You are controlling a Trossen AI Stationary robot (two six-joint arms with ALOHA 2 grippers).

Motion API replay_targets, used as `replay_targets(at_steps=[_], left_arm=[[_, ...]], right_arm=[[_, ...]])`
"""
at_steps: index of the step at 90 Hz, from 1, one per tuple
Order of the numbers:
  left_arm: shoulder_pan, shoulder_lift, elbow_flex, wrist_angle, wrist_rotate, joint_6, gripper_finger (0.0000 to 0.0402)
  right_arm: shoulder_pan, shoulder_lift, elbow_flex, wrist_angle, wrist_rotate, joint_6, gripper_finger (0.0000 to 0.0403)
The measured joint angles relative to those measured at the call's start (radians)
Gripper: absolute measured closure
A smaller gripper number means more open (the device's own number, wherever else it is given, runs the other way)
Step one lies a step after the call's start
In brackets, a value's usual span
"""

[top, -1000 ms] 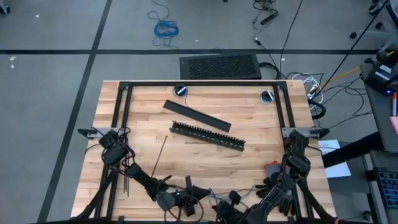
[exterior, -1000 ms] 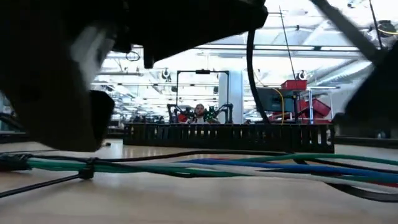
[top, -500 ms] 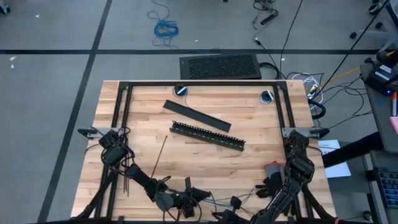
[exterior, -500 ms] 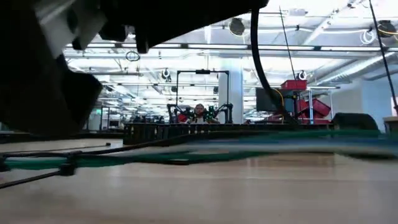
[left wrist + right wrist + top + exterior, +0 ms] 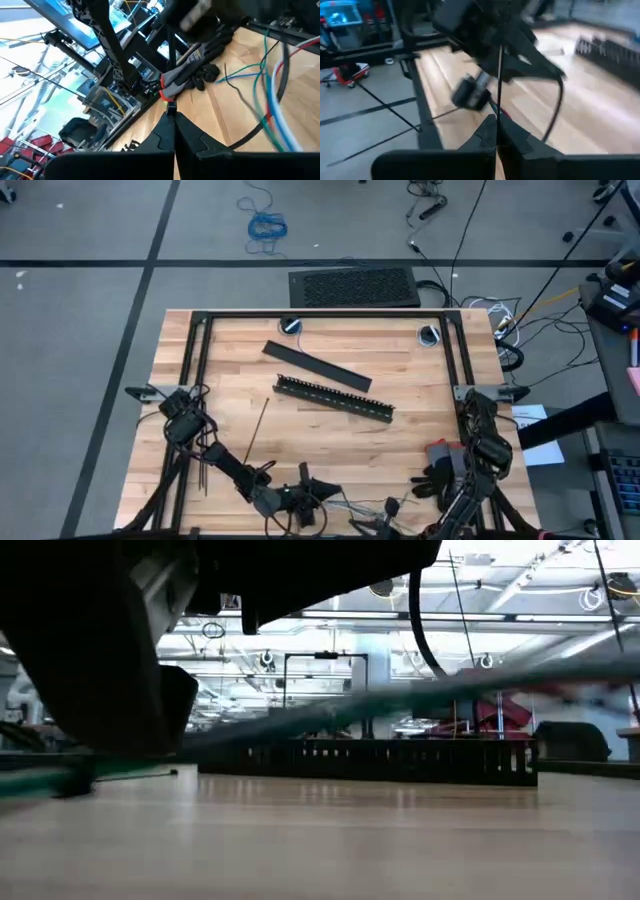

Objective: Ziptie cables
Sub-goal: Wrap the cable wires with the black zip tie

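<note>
The cables [image 5: 272,95], thin green, blue, pale and red wires, lie at the table's near edge between my two grippers. In the low view the cables [image 5: 400,700] rise slanting from a tied spot [image 5: 76,780] near the table. My left gripper [image 5: 173,116] [image 5: 312,498] is shut at the near edge. My right gripper [image 5: 496,119] [image 5: 388,510] is shut to its right, on a thin black ziptie [image 5: 500,75] that runs straight toward the left gripper [image 5: 490,30]. A loose ziptie [image 5: 256,430] lies flat on the wood, and others [image 5: 203,473] lie by the left arm. My left gripper pinches a small black piece [image 5: 170,108] at its fingertips; it seems to be the ziptie's other end, but I cannot tell for sure. The fingers lie low over the table and point toward its right edge. My right gripper pinches the ziptie's free end [image 5: 499,111] between its two fingers. The fingers point toward the left gripper, along the strip. The strip runs straight and taut, clear of the table.
A black slotted bar [image 5: 333,398] and a flat black bar [image 5: 316,366] lie mid-table. Grey-and-black work gloves with red cuffs lie by the right arm. Bare wood lies between the bars and the grippers.
My right gripper has drawn back toward the table's right edge. The cables, which lay flat along the table, now rise slanting from their tied end, and that end has slid toward the left gripper.
</note>
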State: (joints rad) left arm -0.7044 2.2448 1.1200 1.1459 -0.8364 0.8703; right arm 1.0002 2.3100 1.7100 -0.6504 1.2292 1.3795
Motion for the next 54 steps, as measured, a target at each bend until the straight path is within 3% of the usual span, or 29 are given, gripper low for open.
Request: replay_targets(at_steps=[11, 22, 36, 54], left_arm=[[0.003, 0.000, 0.000, -0.001, 0.000, -0.001, 0.0402], [0.003, 0.000, 0.000, -0.001, 0.000, -0.013, 0.0402], [0.012, 0.000, 0.000, -0.003, 0.029, -0.031, 0.0402], [0.025, 0.000, 0.000, -0.007, 0.060, -0.053, 0.0402]], right_arm=[[-0.030, 0.001, -0.096, 0.014, -0.059, 0.169, 0.0403], [-0.033, 0.000, -0.169, 0.140, -0.079, 0.201, 0.0403], [-0.049, -0.022, -0.232, 0.297, -0.191, 0.117, 0.0403], [-0.114, -0.076, -0.325, 0.542, -0.358, -0.110, 0.0403]])
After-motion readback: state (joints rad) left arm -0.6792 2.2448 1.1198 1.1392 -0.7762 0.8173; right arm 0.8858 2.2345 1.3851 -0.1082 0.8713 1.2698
